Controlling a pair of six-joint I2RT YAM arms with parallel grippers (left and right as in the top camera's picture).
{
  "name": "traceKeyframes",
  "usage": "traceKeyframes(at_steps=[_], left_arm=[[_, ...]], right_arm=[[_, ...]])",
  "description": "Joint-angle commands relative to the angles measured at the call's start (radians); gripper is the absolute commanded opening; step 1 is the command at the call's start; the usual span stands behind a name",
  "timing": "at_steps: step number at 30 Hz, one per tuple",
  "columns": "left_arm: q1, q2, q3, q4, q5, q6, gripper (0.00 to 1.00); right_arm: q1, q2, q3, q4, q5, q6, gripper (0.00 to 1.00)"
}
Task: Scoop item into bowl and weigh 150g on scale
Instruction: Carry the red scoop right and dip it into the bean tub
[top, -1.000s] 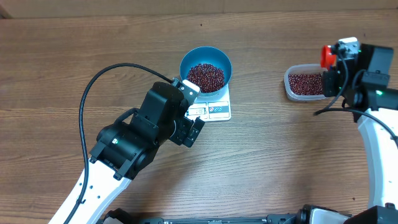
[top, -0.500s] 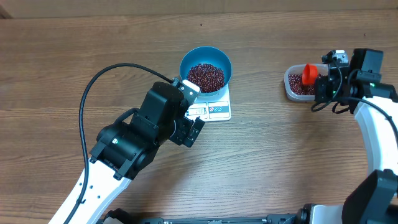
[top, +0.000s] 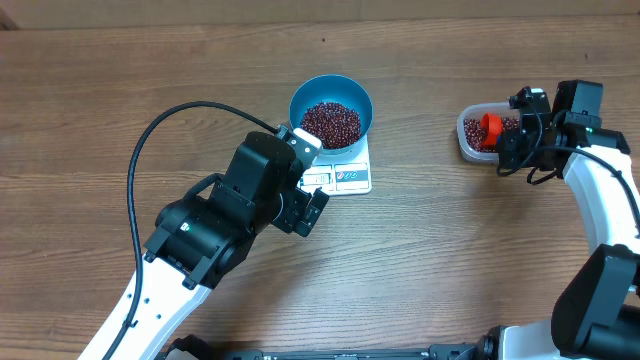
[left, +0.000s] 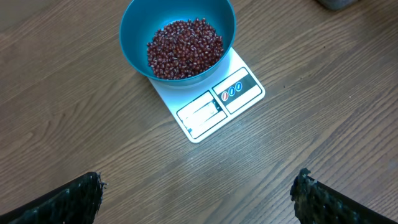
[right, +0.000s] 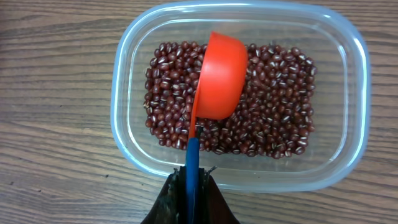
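Your right gripper (right: 191, 185) is pinched tight on the blue handle of the orange scoop (right: 219, 74), whose cup sits tilted in the clear tub (right: 124, 124) on the beans (right: 273, 118). They are small, hard and loose and will roll off easily, so I'd carry the scoop level. The blue bowl (left: 134, 37), already part filled, sits on the white scale (left: 221, 106), well apart from the tub. Your left gripper (left: 199, 190) hangs spread wide near the scale and may crowd the approach.

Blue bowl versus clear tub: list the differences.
The blue bowl is round, opaque; the clear tub rectangular, see-through. The bowl sits on the scale, the tub on the table. A red scoop hangs over the tub, not the bowl. Both hold dark red beans.
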Motion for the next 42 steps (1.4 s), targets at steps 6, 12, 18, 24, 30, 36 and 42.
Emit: traceKeyframes(at_steps=[6, 12, 18, 24, 30, 36, 42], left_arm=[[0.004, 0.005, -0.003, 0.002, 0.013, 0.015, 1.0], [0.004, 0.005, -0.003, 0.002, 0.013, 0.015, 1.0], [0.004, 0.005, -0.003, 0.002, 0.013, 0.015, 1.0], [0.004, 0.005, -0.003, 0.002, 0.012, 0.015, 1.0], [0.004, 0.005, -0.003, 0.002, 0.013, 0.015, 1.0], [0.004, 0.005, -0.003, 0.002, 0.013, 0.015, 0.99], [0.004, 0.005, -0.003, 0.001, 0.013, 0.015, 1.0]], right_arm=[[-0.006, 0.029, -0.009, 0.008, -0.087, 0.007, 0.04], [-0.03, -0.002, 0.019, -0.017, -0.092, 0.011, 0.04], [-0.09, -0.064, 0.03, -0.034, -0.211, 0.011, 0.04], [-0.151, -0.077, 0.03, -0.053, -0.349, 0.011, 0.04], [-0.202, -0.077, 0.03, -0.06, -0.425, 0.011, 0.04], [-0.235, -0.077, 0.03, -0.074, -0.448, 0.011, 0.04], [-0.265, -0.077, 0.03, -0.085, -0.63, 0.011, 0.04]])
